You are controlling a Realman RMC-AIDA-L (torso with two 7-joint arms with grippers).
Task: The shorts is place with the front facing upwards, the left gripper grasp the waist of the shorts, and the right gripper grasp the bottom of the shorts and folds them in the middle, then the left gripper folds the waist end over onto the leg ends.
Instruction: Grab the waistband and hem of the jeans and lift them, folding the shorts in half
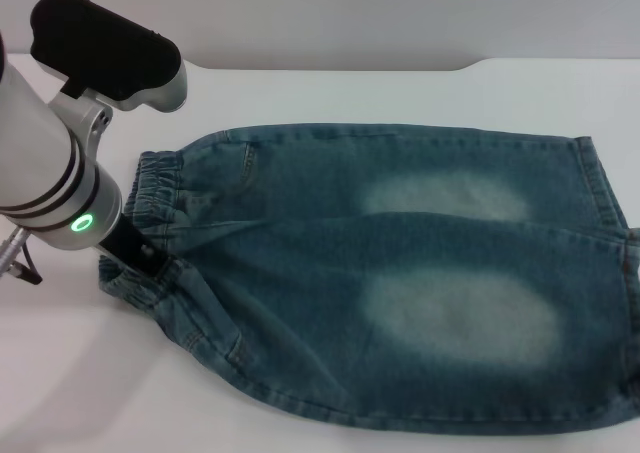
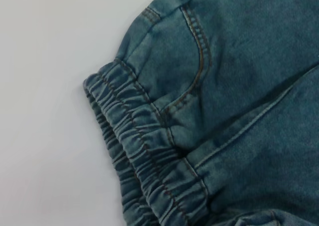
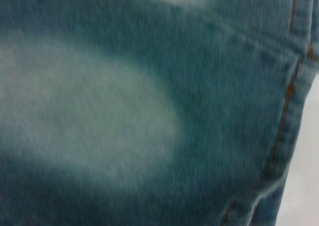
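- The shorts (image 1: 400,283) lie flat on the white worktop (image 1: 330,93).
- The left gripper (image 1: 135,248) sits at the waist (image 1: 160,188); its fingers are closed on the cloth.
- The right gripper is out of sight.

The shorts (image 1: 420,283) are matt blue denim cloth with pale faded patches and orange stitching; the waist (image 2: 144,161) is crinkled, gathered elastic. The bench (image 1: 60,373) looks smooth, white and matt.
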